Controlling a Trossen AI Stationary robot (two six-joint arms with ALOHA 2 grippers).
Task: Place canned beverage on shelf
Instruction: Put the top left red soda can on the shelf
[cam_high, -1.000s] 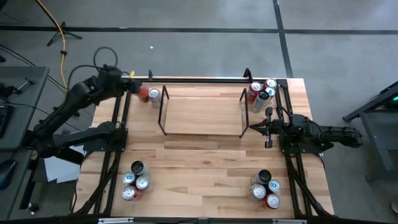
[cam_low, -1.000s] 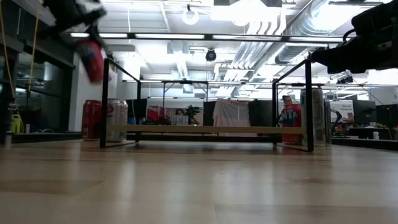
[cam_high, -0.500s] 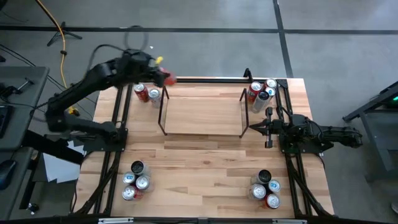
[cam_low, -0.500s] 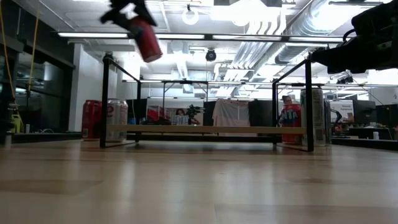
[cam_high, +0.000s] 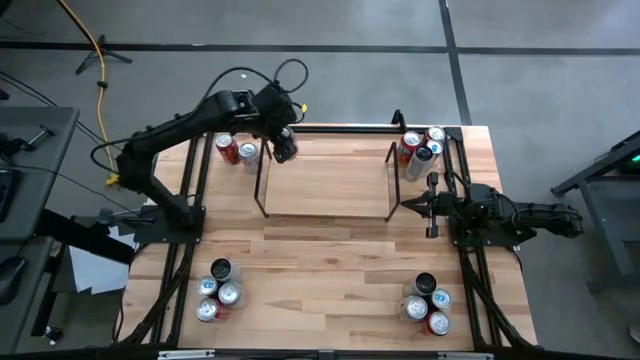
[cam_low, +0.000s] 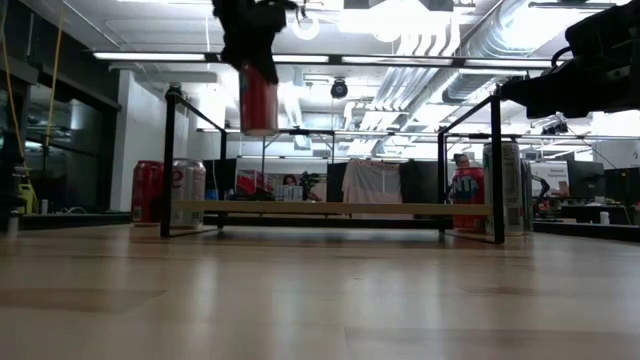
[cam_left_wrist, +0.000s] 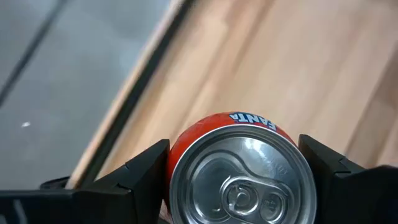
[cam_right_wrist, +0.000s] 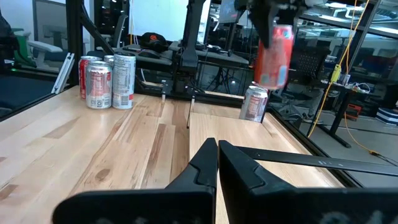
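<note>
— So what do we see that has changed since a second ago?

— We see that the left gripper (cam_high: 283, 143) has carried its can (cam_low: 258, 95) from over the worktop's far-left part, where it hung tilted, in over the left end of the shelf (cam_high: 325, 178). It now hangs upright. Two cans (cam_high: 237, 151) stand where they stood, just left of the shelf, and the right arm has not stirred.

— And how does the can look to us?

— We make out a red-orange body and a silver lid with its pull tab, and from the left wrist view the word Fanta (cam_left_wrist: 254, 120) along the upper rim.

— Where does it sit against the gripper?

— We find it clamped between the two dark fingers (cam_left_wrist: 140, 171), one pressed on each side near the lid, the body hanging below. From the low view it is in the air, its base about level with the shelf's top bar near the left posts; we cannot tell whether it touches.

— And the other arm?

— We see the right gripper (cam_high: 432, 207) waiting just right of the shelf, fingers pressed together, holding nothing.
</note>
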